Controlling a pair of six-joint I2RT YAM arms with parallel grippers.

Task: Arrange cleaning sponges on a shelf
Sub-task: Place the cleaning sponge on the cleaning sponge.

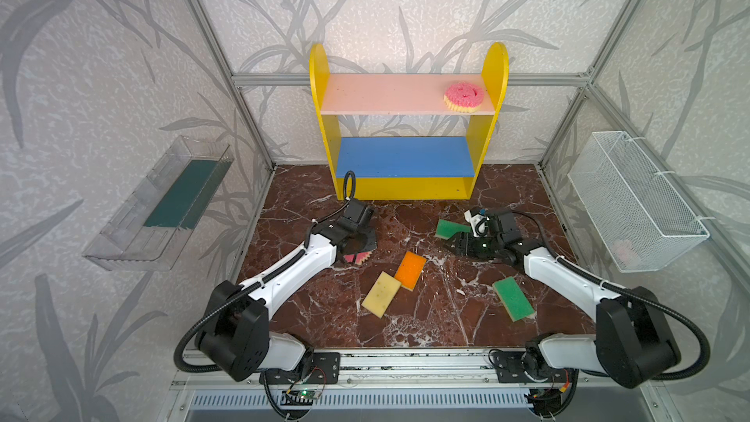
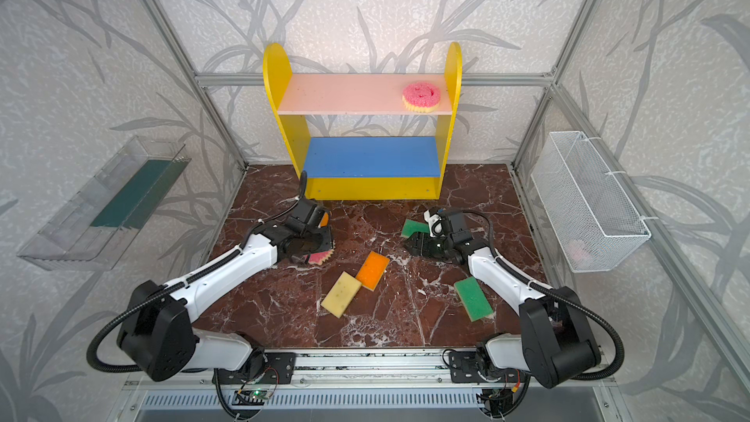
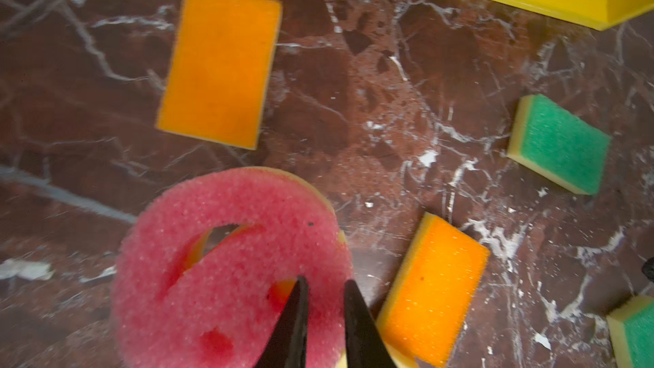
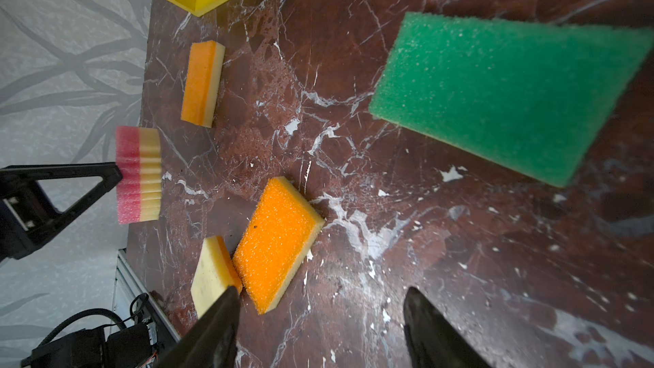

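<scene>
one smiley on the shelf, its twin in the claw

the yellow-sided shelf (image 1: 406, 156) stands at the back of the dark red marble table (image 1: 426, 318). in both top views a round pink smiley sponge (image 1: 464, 96) lies at the right end of the pale pink upper board (image 1: 377, 93), just beside the side panel.

the second pink smiley sponge (image 3: 226, 263) is pinched at its rim by the left gripper (image 3: 324, 281), jaws drawn narrow on the foam, in front of the shelf's left corner. the right wrist view shows this sponge edge-on, pink layer against yellow.

near it, closer to the shelf, a far orange sponge (image 3: 219, 61) lies orange side up. at mid-table a middle orange sponge (image 1: 410, 269) touches a yellow-side-up sponge (image 1: 381, 294), whose orange face shows only as a thin edge in the right wrist view.

the right gripper (image 4: 321, 292) hangs low over the marble, jaws spread wide and holding nothing. a green sponge (image 4: 509, 97) lies just beside it on the shelf side. a second green sponge (image 1: 513, 298) lies nearer the front edge, close to the right arm.

a clear tray (image 1: 162, 205) with a dark green liner hangs on the left wall, and a white wire basket (image 1: 637, 200) on the right wall.
</scene>
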